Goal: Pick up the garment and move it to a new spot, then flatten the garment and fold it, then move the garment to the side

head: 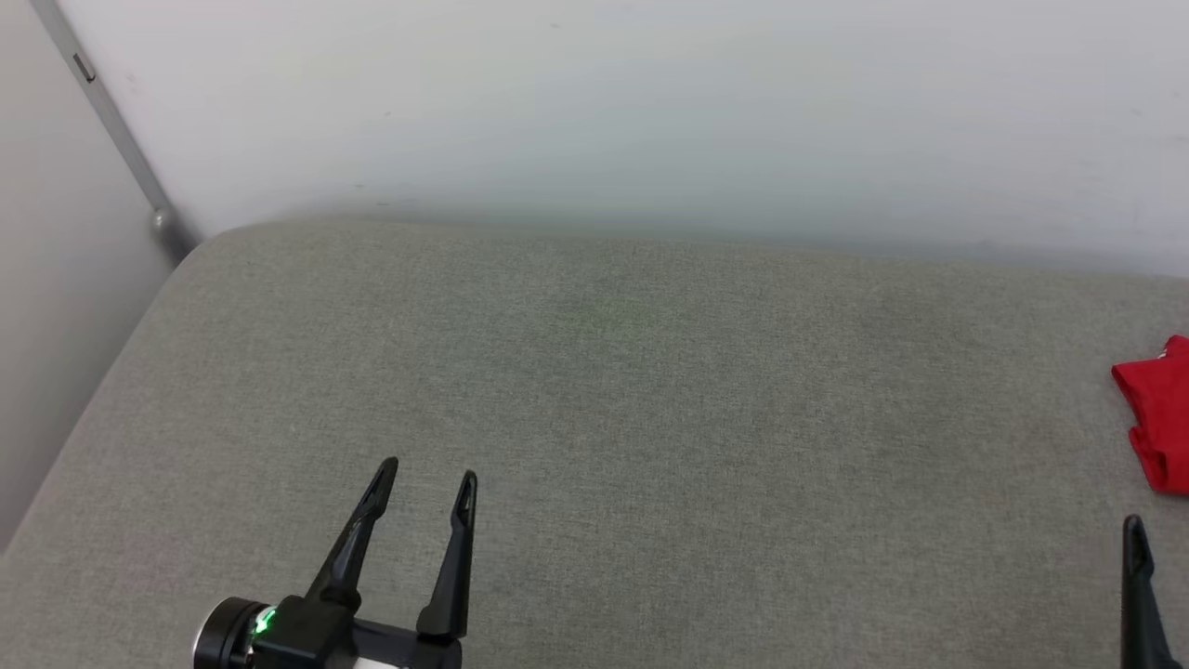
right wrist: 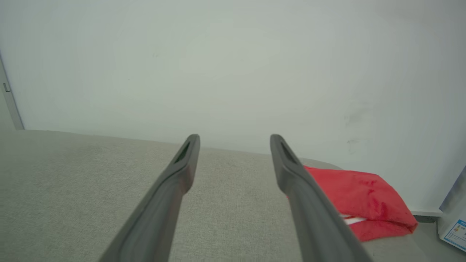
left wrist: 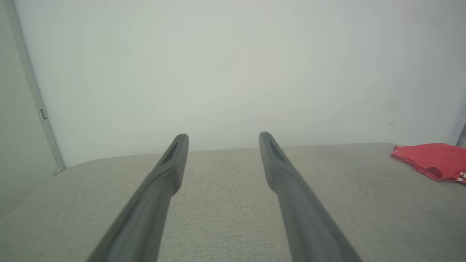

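The garment (head: 1161,418) is a red folded bundle at the far right edge of the grey padded surface (head: 650,418), cut off by the head view's border. In the right wrist view the garment (right wrist: 364,200) lies compact with a white stripe showing, just right of my right gripper (right wrist: 235,140), whose fingers stand open and apart from it. One right fingertip (head: 1133,539) shows at the lower right of the head view. My left gripper (head: 427,474) hovers open over the front left of the surface, holding nothing. From the left wrist the garment (left wrist: 429,160) is far to the right of the left gripper (left wrist: 224,138).
A pale wall (head: 650,111) runs behind the surface. A grey vertical rail (head: 111,121) stands at the back left corner. Past the surface's right end, a white box with a label (right wrist: 455,225) stands on the floor.
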Robot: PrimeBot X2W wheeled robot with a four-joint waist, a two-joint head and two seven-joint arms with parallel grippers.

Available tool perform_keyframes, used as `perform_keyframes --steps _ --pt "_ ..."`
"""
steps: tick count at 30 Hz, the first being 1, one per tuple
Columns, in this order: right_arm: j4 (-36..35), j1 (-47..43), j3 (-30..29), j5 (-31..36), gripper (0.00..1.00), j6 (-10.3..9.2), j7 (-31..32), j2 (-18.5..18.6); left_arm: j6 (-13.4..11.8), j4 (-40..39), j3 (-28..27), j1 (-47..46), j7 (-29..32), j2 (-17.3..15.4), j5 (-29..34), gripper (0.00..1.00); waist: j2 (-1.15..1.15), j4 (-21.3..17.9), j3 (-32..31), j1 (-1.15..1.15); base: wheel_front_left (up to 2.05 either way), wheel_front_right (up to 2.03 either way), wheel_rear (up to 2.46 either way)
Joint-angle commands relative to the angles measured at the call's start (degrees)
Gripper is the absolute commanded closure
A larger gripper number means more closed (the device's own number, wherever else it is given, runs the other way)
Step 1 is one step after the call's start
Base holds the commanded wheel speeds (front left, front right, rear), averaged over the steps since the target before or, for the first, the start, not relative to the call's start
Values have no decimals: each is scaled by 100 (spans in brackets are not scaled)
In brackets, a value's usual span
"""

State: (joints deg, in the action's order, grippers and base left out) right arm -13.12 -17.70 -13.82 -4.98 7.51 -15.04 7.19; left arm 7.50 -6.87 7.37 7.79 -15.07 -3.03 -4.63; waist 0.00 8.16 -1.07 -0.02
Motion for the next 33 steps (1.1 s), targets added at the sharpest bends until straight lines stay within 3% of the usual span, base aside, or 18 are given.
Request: perform_keyframes --steps 1,9,33 --pt "-1 -94 -1 -19 0 -5 -12 -55 -3 -11 -40 47 -11 -16 -3 0 0 18 -16 2 0 0 0" --pt "-15 -549 333 43 0 -6 -13 -333 -2 111 -319 194 -11 11 31 0 0 -70 -120 2 0 0 0" --pt "435 -432 631 -151 0 -6 -14 -351 -2 472 -554 251 -11 17 -53 0 0 -273 -167 2 0 0 0"
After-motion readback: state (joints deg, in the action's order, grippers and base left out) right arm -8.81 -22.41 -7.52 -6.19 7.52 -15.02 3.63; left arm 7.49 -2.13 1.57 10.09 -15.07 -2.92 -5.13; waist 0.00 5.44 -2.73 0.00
